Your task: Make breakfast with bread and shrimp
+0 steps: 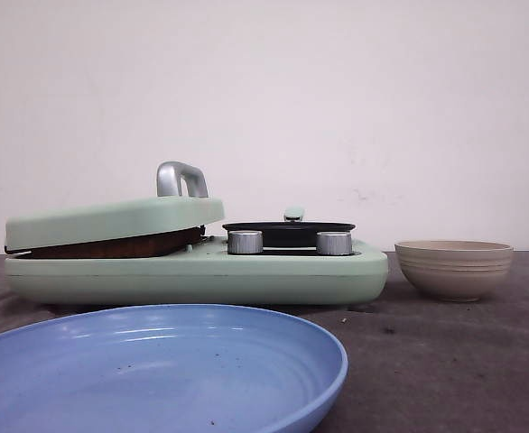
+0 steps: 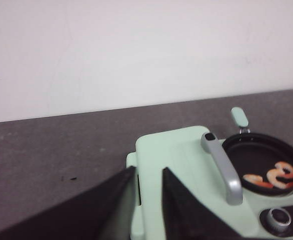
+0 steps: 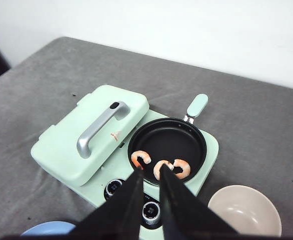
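Right gripper (image 3: pixel 150 175) slightly parted above shrimp (image 3: pixel 161 166) in pan (image 3: pixel 167 145), shrimp hidden in front view

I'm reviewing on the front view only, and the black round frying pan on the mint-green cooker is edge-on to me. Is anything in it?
Observer: Yes. The right wrist view shows three pink curled shrimp lying in the black round frying pan.
Operator: And the beige ribbed bowl beside the cooker?
Observer: The beige ribbed bowl is empty inside.
Operator: I see no arms at all. Are the pincers holding anything?
Observer: No. The left pincer hangs by the edge of the mint-green hinged lid, and the right pincer hangs above the pan. Both are empty, with their fingers apart.
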Motion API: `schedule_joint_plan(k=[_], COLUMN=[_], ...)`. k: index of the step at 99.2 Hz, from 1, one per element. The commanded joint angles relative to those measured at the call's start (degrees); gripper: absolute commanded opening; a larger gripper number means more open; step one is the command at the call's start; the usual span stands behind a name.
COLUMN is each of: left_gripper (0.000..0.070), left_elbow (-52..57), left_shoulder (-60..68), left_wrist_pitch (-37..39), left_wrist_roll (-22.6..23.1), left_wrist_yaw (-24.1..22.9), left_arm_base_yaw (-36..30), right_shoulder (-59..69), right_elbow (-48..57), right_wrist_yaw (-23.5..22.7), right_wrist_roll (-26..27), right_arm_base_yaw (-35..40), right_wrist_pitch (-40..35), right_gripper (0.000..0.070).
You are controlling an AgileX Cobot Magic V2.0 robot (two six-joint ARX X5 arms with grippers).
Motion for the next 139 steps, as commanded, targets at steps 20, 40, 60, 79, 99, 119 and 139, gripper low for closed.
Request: schedule_joint_plan(k=[20,40,60,79,99,119,139], left_gripper=[0.0,0.0,0.0,0.0,0.0,0.0,0.0], left_elbow=[0.8,0.8,-1.5,-10.3,-18.0,-19.8,-19.8], left_shoulder=[-0.1,-1.5,-6.0,-14.8,-23.6,-26.4,-26.5], left_wrist_pitch=[0.6,0.4,1.3,2.7,1.9,-2.5,-3.1], left_wrist_roll=[-2.1,-3.1,-3.1,-8.0,-12.6,-13.4,-13.8], left_wrist_yaw=[0.4,2.7,4.3,4.5,3.0,1.7,-0.7], left_arm_base_yaw=[-0.1,-0.1,-0.1,-0.1,-0.1,-0.1,-0.1], right_shoulder=[-3.5,-11.0,-19.5,-26.4,-32.3,-33.7,-33.7], right_elbow=[-10.4,-27.6,-42.0,-50.7,-56.9,-60.2,-60.3], right_wrist_yaw=[7.2,11.2,15.3,15.7,17.9,21.5,24.4], right_wrist_roll=[-0.7,-0.8,-0.1,3.7,7.0,9.1,11.1], right_arm_base_yaw=[8.4,14.4,16.9,17.0,17.0,17.0,17.0], right_wrist_pitch=[8.0,21.3,30.4,30.4,30.1,29.1,27.9], right_gripper=[0.0006,0.0006,0.0006,0.0006,0.0006,0.0006,0.0006])
